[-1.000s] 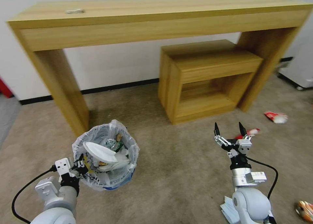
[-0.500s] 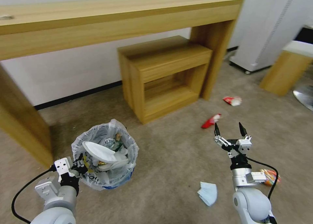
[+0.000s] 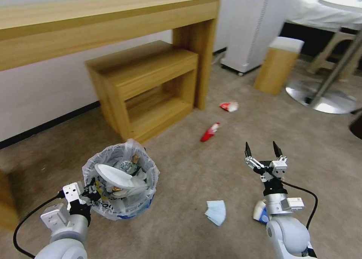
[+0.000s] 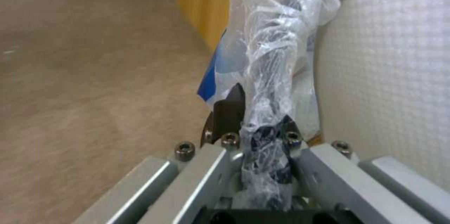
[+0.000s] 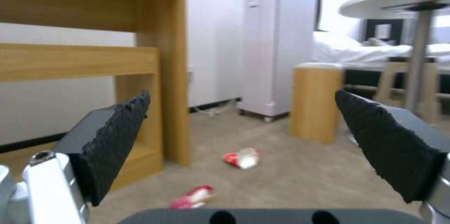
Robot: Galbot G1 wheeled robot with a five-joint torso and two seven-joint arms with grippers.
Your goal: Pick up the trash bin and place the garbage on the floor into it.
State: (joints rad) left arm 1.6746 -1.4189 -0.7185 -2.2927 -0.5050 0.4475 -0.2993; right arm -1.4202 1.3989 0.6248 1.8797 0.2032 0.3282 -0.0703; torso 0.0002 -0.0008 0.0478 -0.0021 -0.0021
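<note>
The trash bin (image 3: 121, 183), already loaded with litter, is held by its bagged rim in the clamped left gripper (image 3: 90, 191), while a blue face mask (image 3: 216, 212) lies on the floor (image 3: 196, 168) to the left of the spread-open, empty right gripper (image 3: 264, 152).
</note>
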